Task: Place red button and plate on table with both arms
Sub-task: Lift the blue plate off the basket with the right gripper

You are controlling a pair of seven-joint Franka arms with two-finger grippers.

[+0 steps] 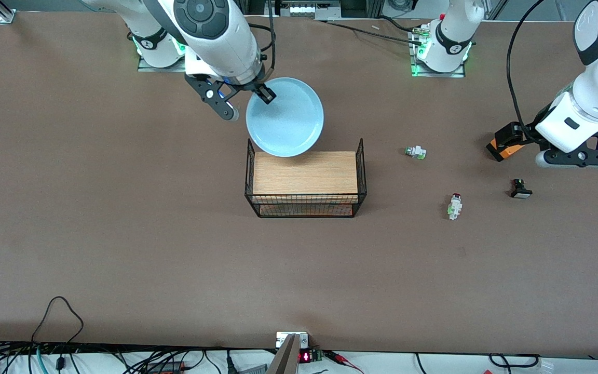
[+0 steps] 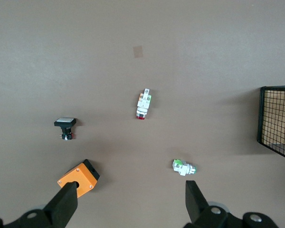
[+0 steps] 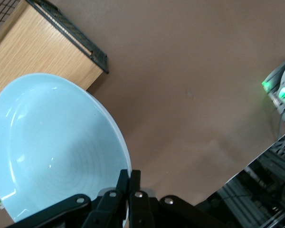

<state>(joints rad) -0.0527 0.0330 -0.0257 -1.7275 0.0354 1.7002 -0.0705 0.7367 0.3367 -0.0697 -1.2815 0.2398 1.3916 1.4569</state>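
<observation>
Over the rack end nearest the arm bases: plate in the air, pinched at one edge only, w/ the main risk there.

surface: brown, big. Plenty of bare area toward the right arm's end for a set-down.

rack: wood-topped black wire rack, mid-surface. Plate overlaps its edge in front view; a low descent could clip the wire wall, so move sideways before lowering.

plate: light blue, glossy, tilted, off the surface. Held by rim only, so it may pivot or slip if the arm moves fast. If set down tilted it could rock or slide.

right gripper: clenched on the plate rim, fingers nearly meeting over the thin edge. Judgement: carry step under way, set-down not done yet.

left gripper: released, jaws wide, empty, hovering over the surface near the orange box. Waiting.

red button: already lying on the surface, nearer the front camera than the white-green switch, well apart from the rack. Looks placed, so don't nudge it.

white-green switch: no red cap, close under the left gripper. Lookalike, wrong-pick risk if the left arm goes down.

black switch: white cap, just beside the orange box; could be bumped on a descent.
</observation>
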